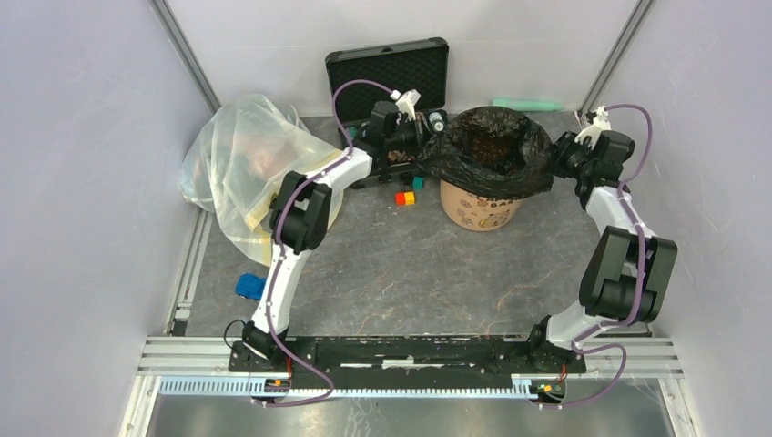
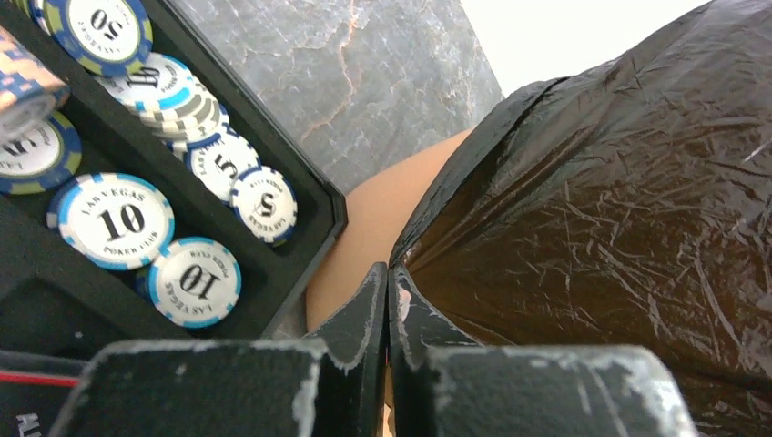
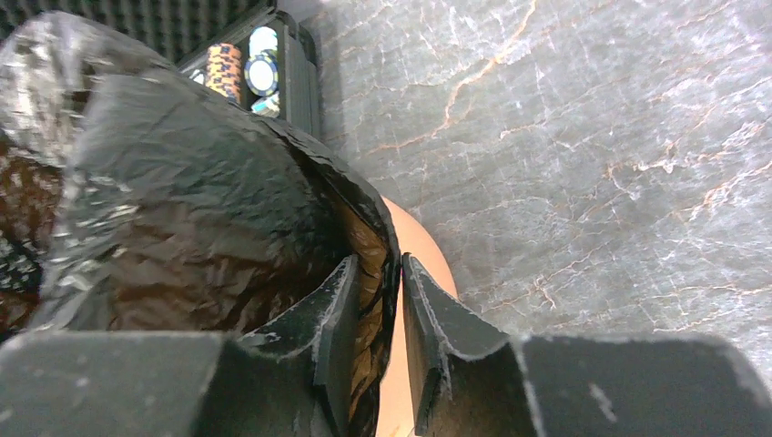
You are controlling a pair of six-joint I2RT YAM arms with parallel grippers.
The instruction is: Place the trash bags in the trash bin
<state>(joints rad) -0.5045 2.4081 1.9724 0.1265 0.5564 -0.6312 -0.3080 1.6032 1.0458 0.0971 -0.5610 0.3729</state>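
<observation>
The left claw [image 2: 390, 273] is squeezing its two fingers tight together. It is pinching the left edge of the black bag [image 2: 619, 209] between the tips. The right claw [image 3: 378, 264] is leaving only a thin gap between its fingers. The right edge of the bag is running through that gap, so it seems to be pinched there too. I cannot tell if the bucket's rim is also caught in it.

The black bag is sitting in the orange bucket [image 1: 478, 209]. Its mouth is gaping open, and its shiny, crinkly edge is hanging over the rim all the way round. The two claws are holding it from opposite sides, left [image 1: 421, 150] and right [image 1: 557, 157].

The bucket is standing upright on the gray table [image 1: 410, 273], toward the far side. Just to its left, a black case [image 2: 300, 164] is lying open, with poker chips [image 2: 121, 221] sitting inside. Some small colored blocks [image 1: 405, 197] are lying near the bucket's left side. Farther left, a big clear bag [image 1: 241, 164] is slumping against the wall. A small blue thing [image 1: 249, 285] is lying at the near left, by the left arm.
</observation>
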